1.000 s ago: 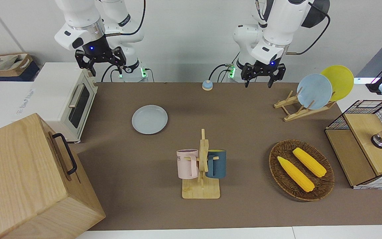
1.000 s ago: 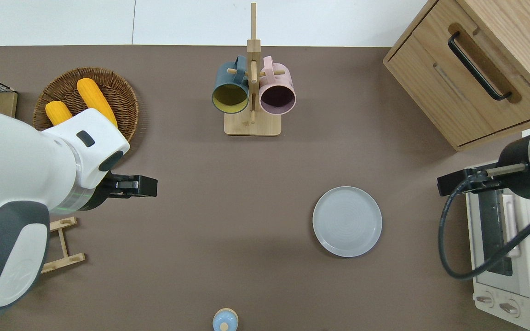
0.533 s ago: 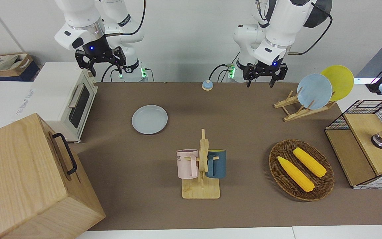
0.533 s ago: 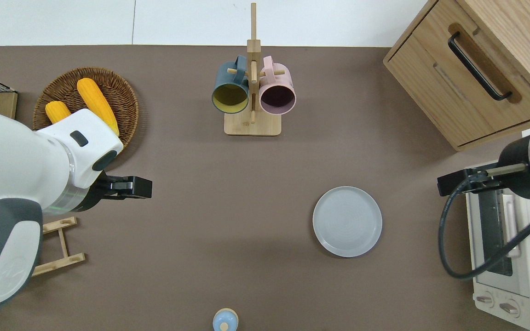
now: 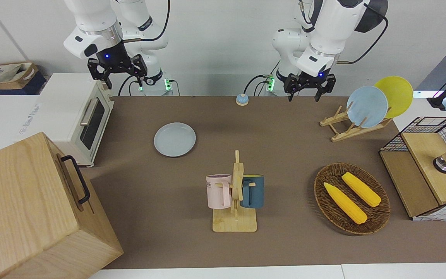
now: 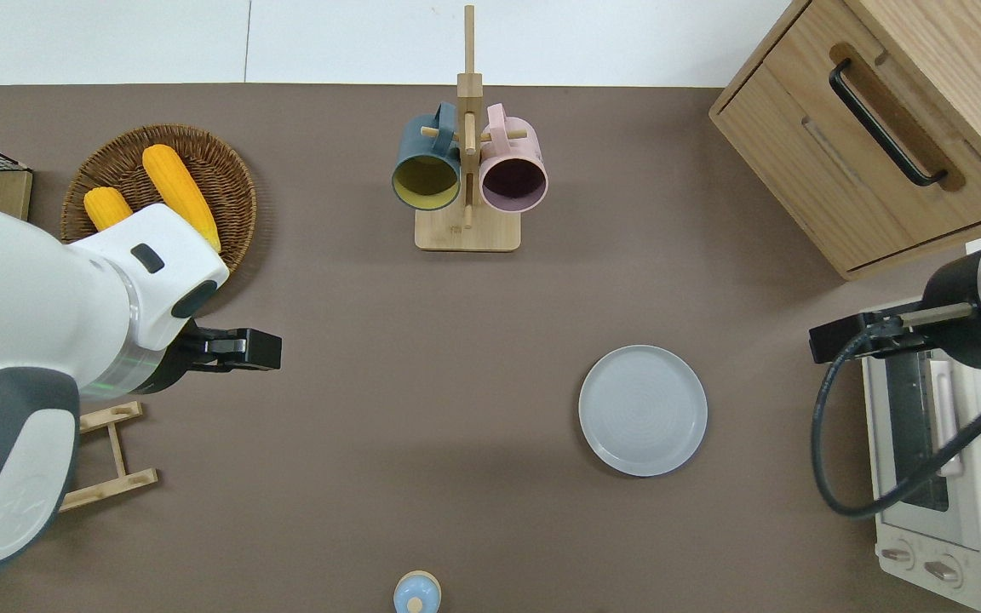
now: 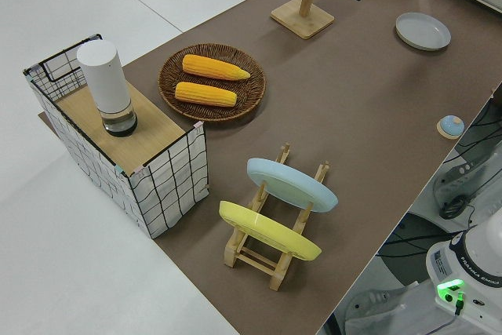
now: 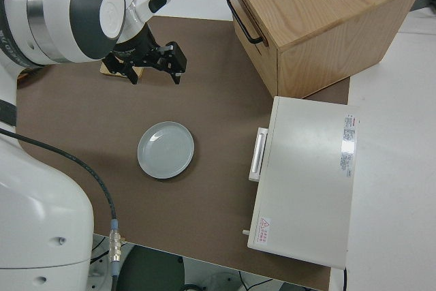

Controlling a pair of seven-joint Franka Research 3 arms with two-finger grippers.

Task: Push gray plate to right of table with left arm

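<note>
The gray plate (image 6: 643,410), round, smooth and shallow-rimmed, lies flat on the matte brown mat of the table (image 6: 422,340), toward the right arm's end; in the overhead view it sits at about 4 o'clock from the wooden mug stand (image 6: 467,170) with its teal and pink mugs. The left gripper (image 5: 304,90) hangs in the air with its black fingers spread, holding nothing, over bare mat at about 5 o'clock from the round woven wicker basket (image 6: 226,170) of two yellow corn cobs (image 6: 180,194), well apart from the plate. The right arm is parked, its gripper (image 5: 122,76) spread open
</note>
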